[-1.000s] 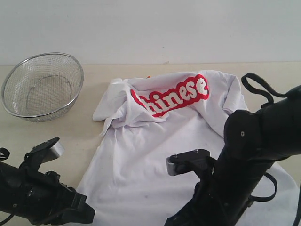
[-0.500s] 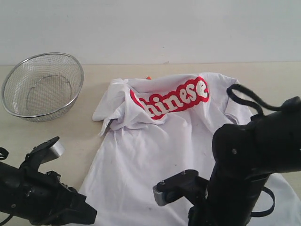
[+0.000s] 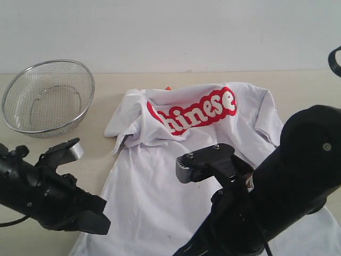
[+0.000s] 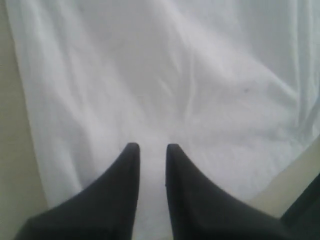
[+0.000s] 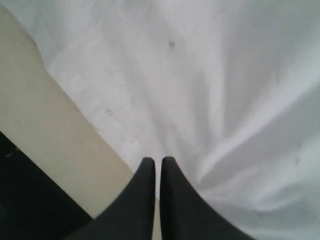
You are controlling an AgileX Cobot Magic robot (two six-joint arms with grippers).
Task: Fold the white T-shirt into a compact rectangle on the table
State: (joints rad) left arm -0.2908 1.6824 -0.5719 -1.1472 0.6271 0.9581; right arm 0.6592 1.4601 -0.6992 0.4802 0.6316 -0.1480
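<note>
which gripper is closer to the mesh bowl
Left. The left gripper sits at the shirt's near edge on the mesh bowl's side; the right gripper works farther across.

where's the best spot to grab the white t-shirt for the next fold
Probably the white T-shirt at its near bottom hem, coming from the near side: the lower body lies flat and smooth there with free corners, while the chest end by the lettering is already bunched and folded over.

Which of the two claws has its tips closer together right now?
The right claw: its tips nearly touch over the T-shirt, while the left claw shows a clear gap.
</note>
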